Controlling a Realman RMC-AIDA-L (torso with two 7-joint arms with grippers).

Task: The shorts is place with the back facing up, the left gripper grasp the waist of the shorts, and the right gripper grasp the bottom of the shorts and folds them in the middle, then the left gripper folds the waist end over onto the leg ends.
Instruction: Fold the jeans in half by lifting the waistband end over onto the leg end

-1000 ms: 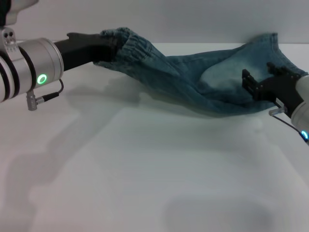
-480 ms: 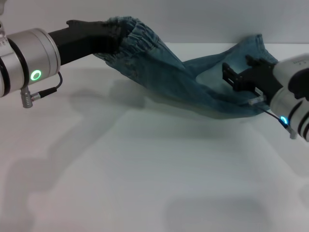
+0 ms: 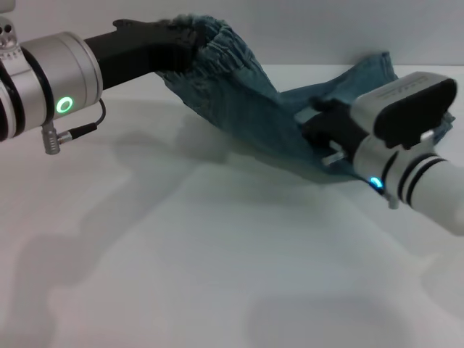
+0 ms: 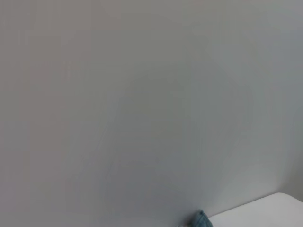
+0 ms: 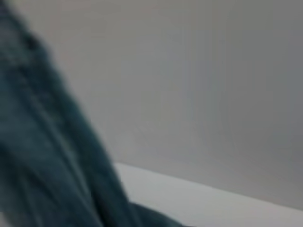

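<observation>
Left gripper (image 3: 177,45) sits in the upper left of the head view, and you can see it clamped on the waist (image 3: 217,43) of the shorts (image 3: 268,116), holding that ruffled band up off the white surface (image 3: 217,275). From there the denim slopes down to the right, toward the middle right of the frame. Your right gripper (image 3: 319,123) reaches into the fabric there, at the leg end of the garment, but its fingers are part open, so you can tell it is not gripping cloth. The far hem (image 3: 377,61) lies on the surface at the upper right.

In the left wrist view you get almost nothing: a grey wall, plus a small corner of blue denim (image 4: 201,220) at the bottom edge beside the white surface (image 4: 265,213).

In the right wrist view, blurred denim (image 5: 42,156) fills the left side, very near the lens, with the surface (image 5: 203,198) beyond it.

Judging from this, you are mid-fold: the waist is lifted and the garment looks bunched lengthwise, but the waist has not yet been laid over the leg ends. That last fold is what remains.
</observation>
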